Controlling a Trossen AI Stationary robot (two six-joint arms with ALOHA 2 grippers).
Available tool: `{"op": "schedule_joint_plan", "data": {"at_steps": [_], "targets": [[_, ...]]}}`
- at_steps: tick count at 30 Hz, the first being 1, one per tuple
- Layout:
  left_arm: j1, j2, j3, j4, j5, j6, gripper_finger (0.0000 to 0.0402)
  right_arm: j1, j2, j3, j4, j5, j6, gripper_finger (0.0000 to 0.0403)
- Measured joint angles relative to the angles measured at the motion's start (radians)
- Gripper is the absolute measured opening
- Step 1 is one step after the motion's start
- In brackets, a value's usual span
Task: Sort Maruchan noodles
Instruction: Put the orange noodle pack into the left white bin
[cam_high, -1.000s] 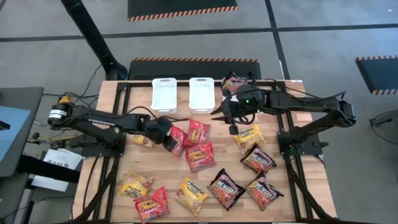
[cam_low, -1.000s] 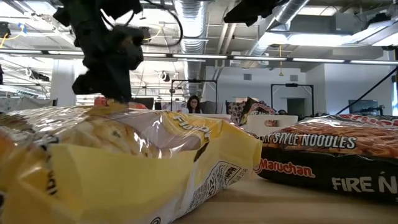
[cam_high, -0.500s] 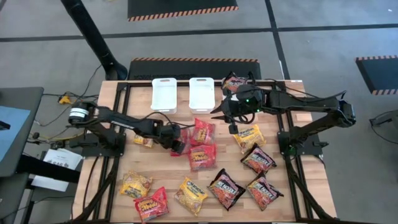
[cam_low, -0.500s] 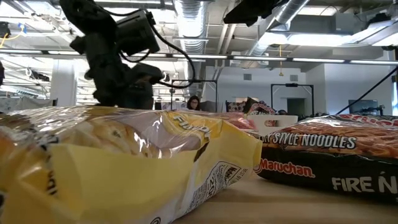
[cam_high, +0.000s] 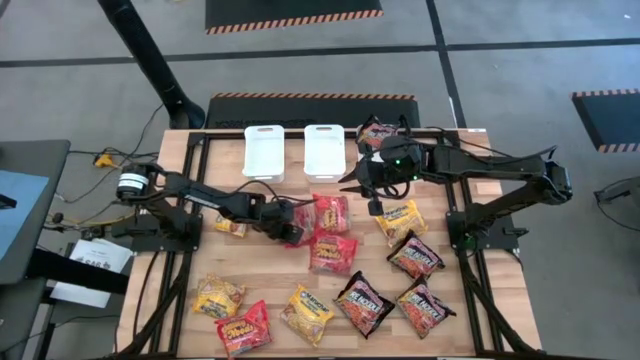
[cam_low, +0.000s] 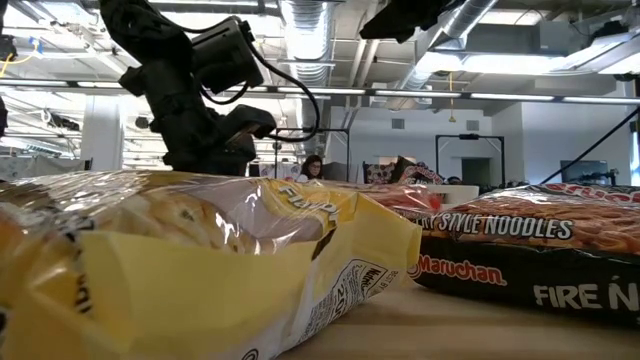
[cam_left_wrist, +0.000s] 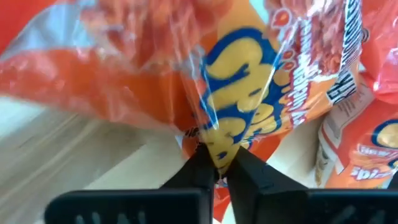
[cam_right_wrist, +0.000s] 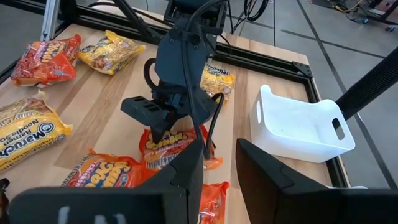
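Since a second ago my left end effector (cam_high: 291, 224) has reached inward and clamped a red packet's (cam_left_wrist: 205, 81) edge to lift it for sorting; right end effector (cam_high: 374, 205), half apart, waits near the tubs (cam_high: 264, 152).

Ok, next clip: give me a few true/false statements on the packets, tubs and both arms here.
1. The left gripper has its jaws shut on a red packet. True.
2. The right gripper has hold of a yellow packet. False: its jaws stand apart with nothing between them, above the table near a yellow packet.
3. Two white tubs sit side by side at the far edge of the table, and both look empty. True.
4. Every packet on the table is red. False: yellow ones and dark ones lie there too.
5. The left arm is parked off the table. False: it reaches in over the middle of the table.
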Motion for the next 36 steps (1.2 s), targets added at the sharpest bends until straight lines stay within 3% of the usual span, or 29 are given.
{"op": "schedule_joint_plan", "data": {"at_steps": [6,12,27,36], "targets": [[0.0,-0.022,-0.003,0.023,-0.017,0.044,0.0001,0.0,0.0,0.0,0.0,0.0,0.0,0.0121],[-0.004,-0.128,-0.006,-0.044,-0.081,0.09,0.0,0.0,0.0,0.0,0.0,0.0,-0.003,0.0121],[-0.002,-0.414,-0.002,-0.156,-0.191,0.415,0.0001,0.0,0.0,0.0,0.001,0.026,-0.026,0.0121],[0.003,-0.451,0.122,-0.41,-0.341,0.593,0.0,0.0,0.0,0.0,0.004,0.041,-0.026,0.0121]]}}
